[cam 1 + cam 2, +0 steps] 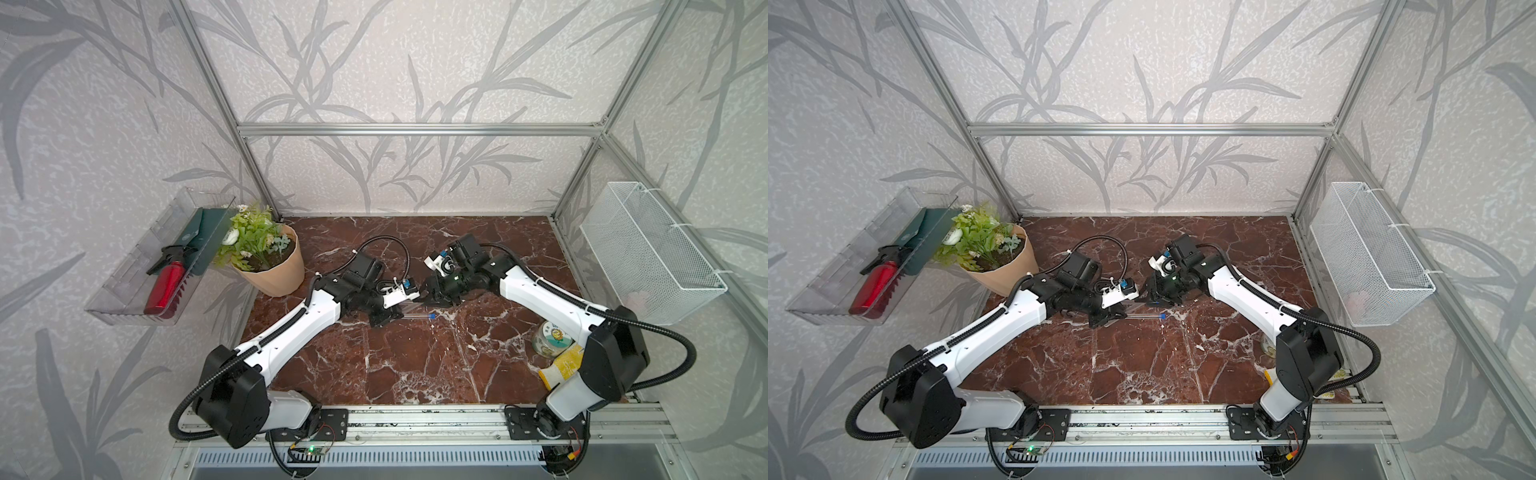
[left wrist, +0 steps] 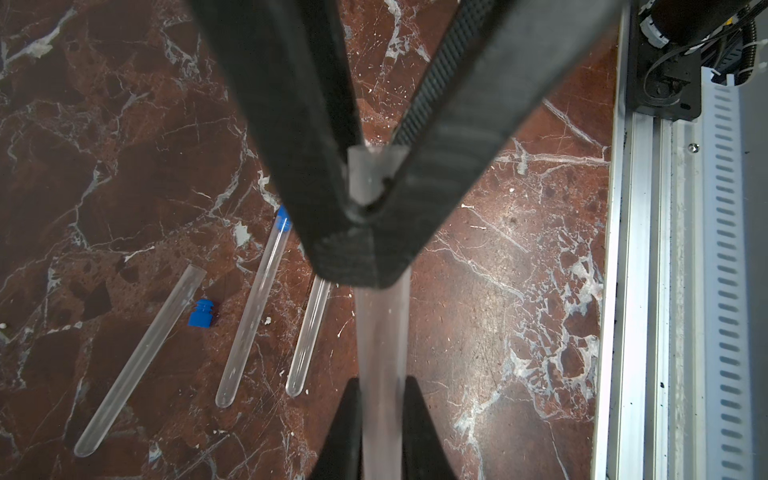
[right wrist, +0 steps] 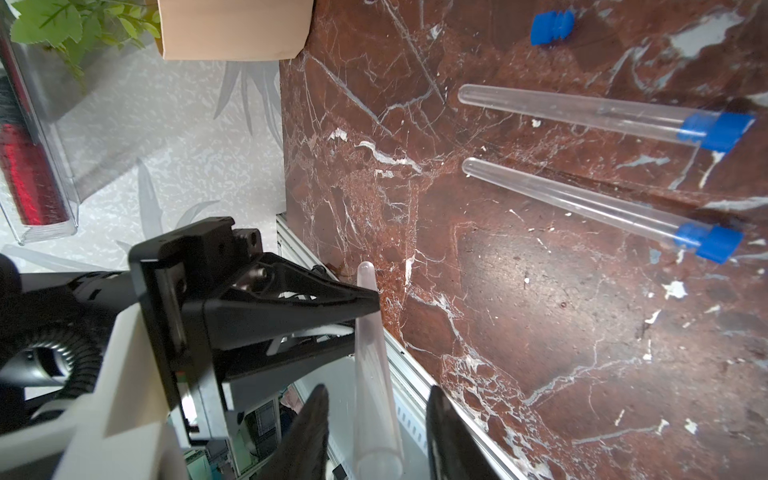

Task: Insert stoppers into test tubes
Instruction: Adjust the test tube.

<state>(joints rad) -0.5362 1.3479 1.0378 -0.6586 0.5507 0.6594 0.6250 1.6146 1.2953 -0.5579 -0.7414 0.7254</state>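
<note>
In the left wrist view the left gripper (image 2: 382, 386) was clamped on the held tube (image 2: 382, 332). The tube ran straight out ahead of its fingers into the right gripper (image 2: 365, 245). The tube's open mouth showed between that gripper's fingers, though foreshortening made it hard to say whether they touched the glass. Off to one side of the left gripper, on the marble table (image 2: 498, 291), lay a bare tube (image 2: 137, 361) with a loose stopper (image 2: 202, 312) just beside it. Nearer the gripper lay a capped tube (image 2: 253, 316) and a half-hidden tube (image 2: 307, 336) whose mouth the right gripper covered. The right wrist view was plainer: the right gripper's jaws stood apart, with a gap on each side of the held tube and no stopper between them. The left gripper pinched the tube close to its rounded end. Beyond both grippers, two tubes lay side by side with blue stoppers seated (so about half the job looked done). In both top views the grippers met tip to tip, with a capped tube on the marble just beside them. The step in hand looked like steadying or passing over a third tube, not yet plugging it. Next, one gripper would need a firm hold on the tube alone. The other could then fetch the loose stopper, pinch that tiny plug squarely and line it up with the mouth.
</note>
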